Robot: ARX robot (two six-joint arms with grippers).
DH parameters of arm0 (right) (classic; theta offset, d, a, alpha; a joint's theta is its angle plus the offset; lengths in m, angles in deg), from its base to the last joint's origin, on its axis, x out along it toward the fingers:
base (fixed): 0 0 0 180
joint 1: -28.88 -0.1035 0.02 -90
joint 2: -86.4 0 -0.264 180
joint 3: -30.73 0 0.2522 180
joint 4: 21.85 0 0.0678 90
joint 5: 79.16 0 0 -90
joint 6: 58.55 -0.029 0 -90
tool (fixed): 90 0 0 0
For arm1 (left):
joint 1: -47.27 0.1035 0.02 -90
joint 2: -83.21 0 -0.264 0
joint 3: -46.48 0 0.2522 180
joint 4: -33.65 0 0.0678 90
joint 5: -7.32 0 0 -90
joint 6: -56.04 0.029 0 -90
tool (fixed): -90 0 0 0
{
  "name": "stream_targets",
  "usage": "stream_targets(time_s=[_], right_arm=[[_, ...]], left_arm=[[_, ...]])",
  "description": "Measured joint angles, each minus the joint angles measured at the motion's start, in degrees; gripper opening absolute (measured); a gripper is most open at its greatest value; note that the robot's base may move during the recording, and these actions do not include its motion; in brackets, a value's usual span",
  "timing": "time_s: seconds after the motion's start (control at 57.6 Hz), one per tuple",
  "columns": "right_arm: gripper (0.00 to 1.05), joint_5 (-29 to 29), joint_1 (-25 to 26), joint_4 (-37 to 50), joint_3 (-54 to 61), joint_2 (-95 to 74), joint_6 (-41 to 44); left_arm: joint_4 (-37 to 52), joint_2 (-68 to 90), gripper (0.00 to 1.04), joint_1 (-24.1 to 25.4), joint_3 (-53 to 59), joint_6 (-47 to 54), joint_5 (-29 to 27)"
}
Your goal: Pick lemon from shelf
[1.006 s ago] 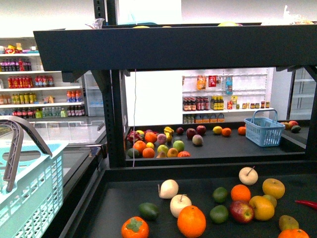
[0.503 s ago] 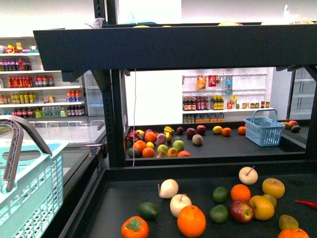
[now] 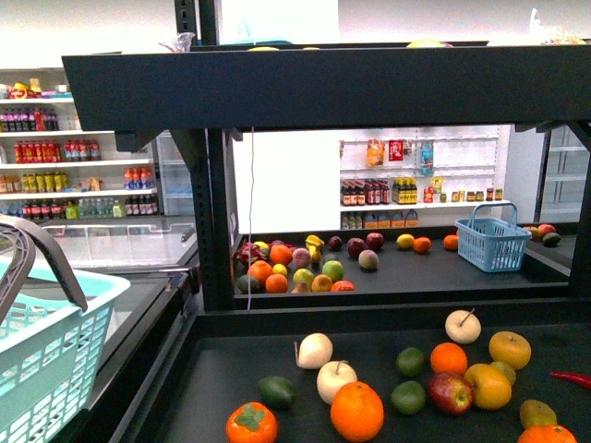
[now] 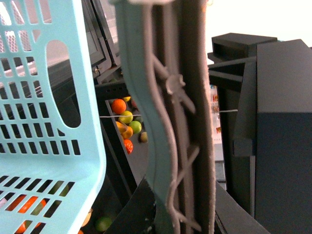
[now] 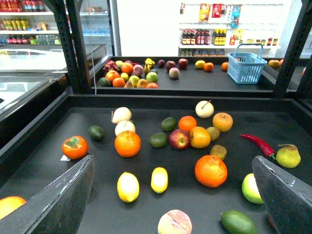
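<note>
Two yellow oval lemons lie side by side on the shelf's lower black tray [image 5: 44, 131] in the right wrist view, one [image 5: 127, 186] slightly larger than the other [image 5: 159, 179]. My right gripper [image 5: 171, 163] hangs open and empty above the tray, and both lemons lie between its fingers [image 5: 63, 200]. The front view shows the shelf [image 3: 323, 88] but no lemon that I can make out on its near tray. My left gripper [image 4: 180, 214] is shut on the grey handle [image 4: 180, 122] of the light teal basket [image 3: 55, 369], held left of the shelf.
Near the lemons lie an orange [image 5: 210, 171], a peach [image 5: 174, 223], an avocado [image 5: 238, 223], a persimmon [image 5: 74, 146] and a red chili [image 5: 258, 144]. A blue basket [image 3: 492, 242] stands on the far tray. Black uprights [image 3: 214, 212] frame the opening.
The teal basket and its handle have sunk and shifted left in the front view. The fruit on the trays has not moved.
</note>
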Motion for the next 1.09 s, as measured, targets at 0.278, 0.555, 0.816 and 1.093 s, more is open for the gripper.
stream_targets(time_s=[0.278,0.555,0.816,1.093], right_arm=[[0.97,0.0,0.0,0.0,0.0,0.0,0.0],[0.97,0.0,0.0,0.0,0.0,0.0,0.02],[0.97,0.0,0.0,0.0,0.0,0.0,0.0],[0.97,0.0,0.0,0.0,0.0,0.0,0.0]], left_arm=[[-2.78,-6.32,0.09,-2.32,3.45,11.3,10.21],[-5.62,-12.98,0.09,-7.74,6.95,21.03,21.9],[-6.75,-13.38,0.09,-15.65,7.76,25.64,25.4],[-5.95,-9.84,0.09,-22.53,7.54,29.77,27.54]])
